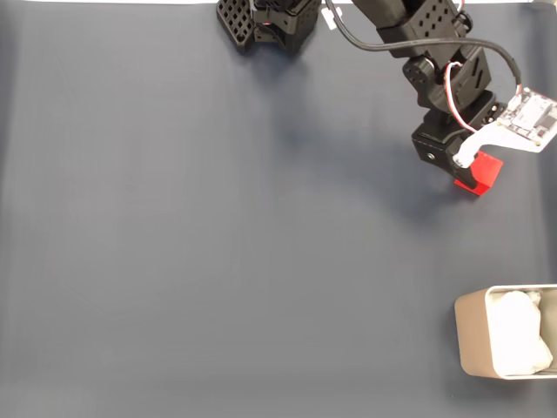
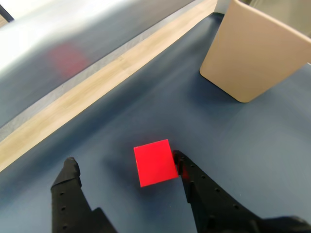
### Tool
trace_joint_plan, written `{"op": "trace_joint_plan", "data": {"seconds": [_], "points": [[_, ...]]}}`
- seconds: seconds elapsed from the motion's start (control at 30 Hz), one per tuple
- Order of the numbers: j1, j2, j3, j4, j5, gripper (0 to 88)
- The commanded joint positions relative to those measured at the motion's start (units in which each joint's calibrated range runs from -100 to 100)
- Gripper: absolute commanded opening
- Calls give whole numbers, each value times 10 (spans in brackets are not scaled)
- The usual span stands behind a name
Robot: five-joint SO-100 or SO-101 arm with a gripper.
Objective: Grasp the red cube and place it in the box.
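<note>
The red cube (image 2: 155, 162) lies flat on the dark mat between my two black fingers. My gripper (image 2: 126, 167) is open around it: the right finger (image 2: 183, 167) touches the cube's right edge, and the left finger (image 2: 70, 175) stands well apart from it. In the fixed view the cube (image 1: 480, 172) pokes out from under the arm's wrist (image 1: 439, 144) at the upper right. The beige box (image 1: 474, 335) with white padding inside sits at the lower right edge, well away from the cube. In the wrist view the box (image 2: 257, 53) stands beyond the cube, upper right.
The arm's base (image 1: 270, 22) sits at the top centre of the mat. A pale wooden table edge (image 2: 97, 82) runs diagonally behind the cube in the wrist view. A white camera board (image 1: 531, 117) juts out from the wrist.
</note>
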Motion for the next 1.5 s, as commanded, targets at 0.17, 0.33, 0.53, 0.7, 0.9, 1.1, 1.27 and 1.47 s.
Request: {"op": "trace_joint_plan", "data": {"seconds": [0.17, 0.33, 0.53, 0.7, 0.9, 1.1, 1.27, 1.47], "points": [[0, -32, 5, -1, 0, 431], [5, -26, 8, -4, 0, 428], [17, -18, 8, -11, 0, 423], [19, -13, 3, -17, -5, 392], [20, -8, 2, -16, -3, 300], [21, -2, 7, -14, 10, 287], [20, 2, 8, -14, 23, 284], [21, 7, 11, -10, 44, 287]]}}
